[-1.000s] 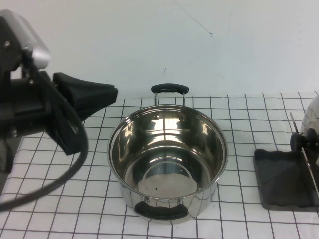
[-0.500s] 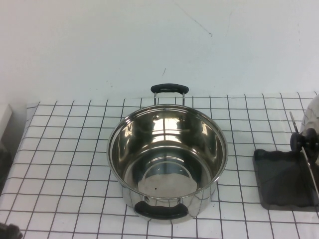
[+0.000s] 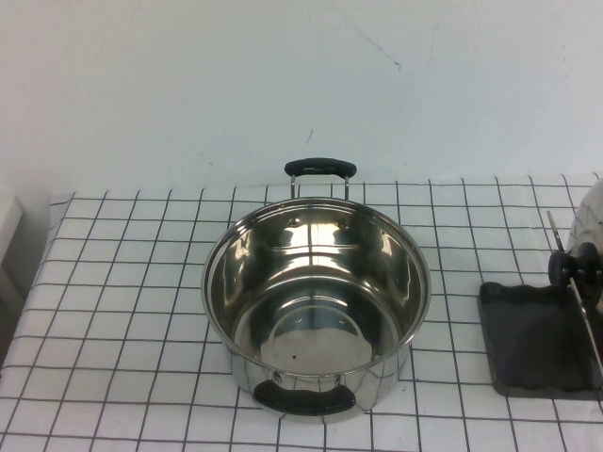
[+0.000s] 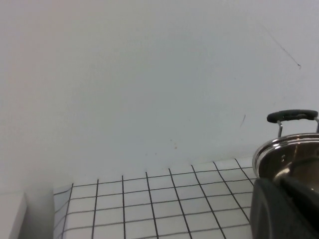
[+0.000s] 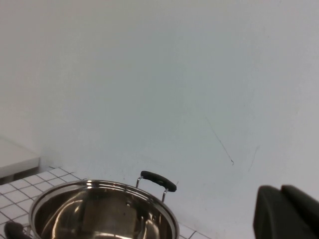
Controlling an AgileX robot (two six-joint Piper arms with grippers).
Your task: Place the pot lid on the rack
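**Lid already propped on rack, both arms pulled clear**

The pot lid (image 3: 592, 247) is seen at the far right of the pot (image 3: 317, 303), cut off by the frame edge, standing on edge rather than lying flat. Its black knob (image 3: 577, 267) points sideways toward the pot, so the lid's flat plane runs roughly front to back along the rack (image 3: 533, 345). It appears to be leaned against the thin wire bar (image 3: 577, 306), which is judged to be what keeps it upright; contact with the tray floor cannot be confirmed. The pot is left uncovered, well apart from the rack.

No arm is shown in the high view. The left gripper (image 4: 286, 209) is only glimpsed as a dark shape beside the pot rim in its wrist view; the right gripper (image 5: 286, 211) likewise, to the right of the pot. Both are pressed together, holding nothing. The task is judged essentially complete.
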